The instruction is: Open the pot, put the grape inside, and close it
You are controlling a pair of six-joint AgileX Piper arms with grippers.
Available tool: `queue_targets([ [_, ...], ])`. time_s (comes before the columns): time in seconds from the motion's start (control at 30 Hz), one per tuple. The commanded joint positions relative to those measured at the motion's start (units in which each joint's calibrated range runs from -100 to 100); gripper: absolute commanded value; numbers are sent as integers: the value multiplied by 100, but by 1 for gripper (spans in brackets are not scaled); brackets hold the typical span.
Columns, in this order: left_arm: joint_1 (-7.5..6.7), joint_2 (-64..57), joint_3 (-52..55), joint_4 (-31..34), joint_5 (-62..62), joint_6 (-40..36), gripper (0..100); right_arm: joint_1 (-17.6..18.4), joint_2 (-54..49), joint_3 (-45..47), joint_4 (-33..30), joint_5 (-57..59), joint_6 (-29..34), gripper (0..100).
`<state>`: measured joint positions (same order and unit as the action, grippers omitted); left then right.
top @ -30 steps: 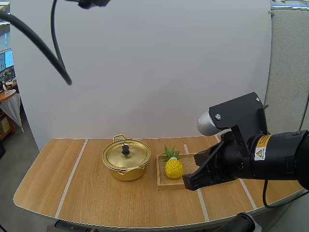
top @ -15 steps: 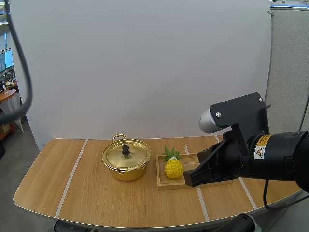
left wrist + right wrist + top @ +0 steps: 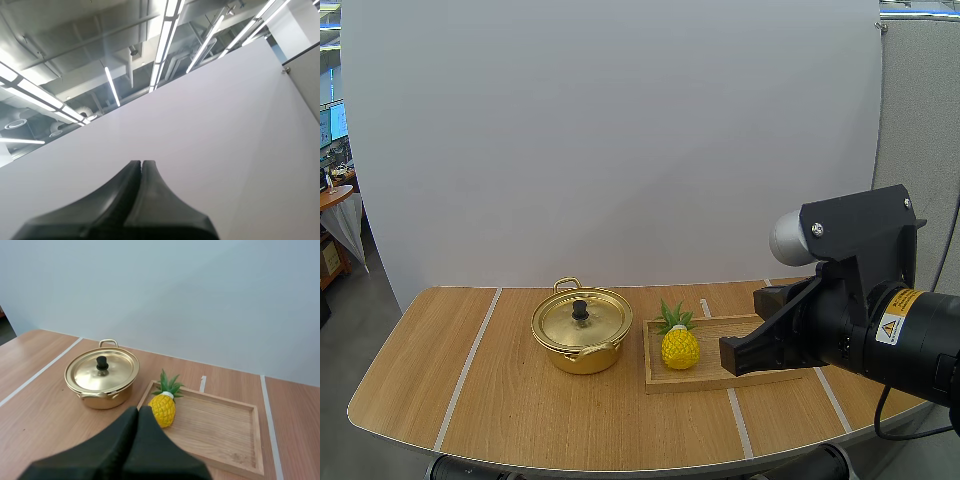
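Note:
A gold pot [image 3: 582, 330] stands left of centre on the table, its lid on, with a black knob [image 3: 580, 310]. Right of it a yellow pineapple [image 3: 680, 346] with green leaves lies at the left end of a wooden tray [image 3: 672, 383]; no grapes are visible. My right gripper [image 3: 728, 357] hangs shut, with nothing in it, over the tray's right part. From the right wrist, its shut tips [image 3: 138, 410] point toward the pineapple [image 3: 163, 408], with the pot [image 3: 102, 376] beyond and the tray [image 3: 220, 427] beside. My left gripper [image 3: 141, 163] is shut on nothing, aimed upward, away from the table.
The wooden table [image 3: 520, 420] has pale stripes and a curved front edge. Bare tabletop lies left of the pot and in front of it. My right arm's bulky body [image 3: 880, 320] hangs over the table's right end.
My right arm has drawn back to the right and slightly up, uncovering more of the tray. My left gripper has gone from open to shut. Pot and pineapple have not moved.

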<state>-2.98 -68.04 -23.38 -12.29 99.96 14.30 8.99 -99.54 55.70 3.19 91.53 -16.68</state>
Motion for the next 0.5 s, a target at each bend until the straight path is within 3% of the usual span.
queue_targets([
  [0.0,-15,-558,195,-353,4,-151,1,-70,-46,-232,31,-416,-36,0],
  [0.23,-15,-1505,1904,-316,-115,-236,1,-117,-46,-606,31,-1487,-15,0],
  [0.47,-15,-2232,3642,130,-1980,-805,1,-117,-46,-620,4,-2910,-15,0],
])
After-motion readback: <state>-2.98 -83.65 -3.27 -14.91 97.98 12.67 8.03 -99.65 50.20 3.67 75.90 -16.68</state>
